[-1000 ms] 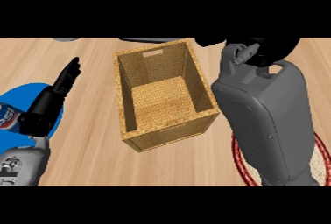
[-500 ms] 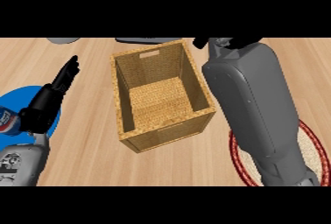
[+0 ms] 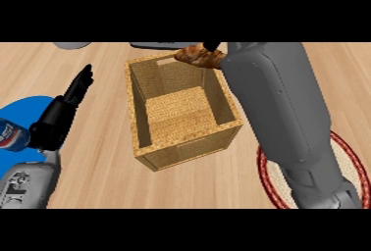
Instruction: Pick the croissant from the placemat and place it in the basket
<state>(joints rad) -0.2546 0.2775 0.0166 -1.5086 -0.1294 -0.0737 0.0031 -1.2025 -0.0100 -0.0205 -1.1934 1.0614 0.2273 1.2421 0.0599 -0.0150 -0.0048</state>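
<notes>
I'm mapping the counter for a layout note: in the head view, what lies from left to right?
Blue plate → left hand, fingers straight → basket → croissant over the basket's far right rim → right forearm → red-rimmed placemat.

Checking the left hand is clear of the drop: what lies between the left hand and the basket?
In the head view, only bare wooden counter separates the open left hand from the basket.
</notes>
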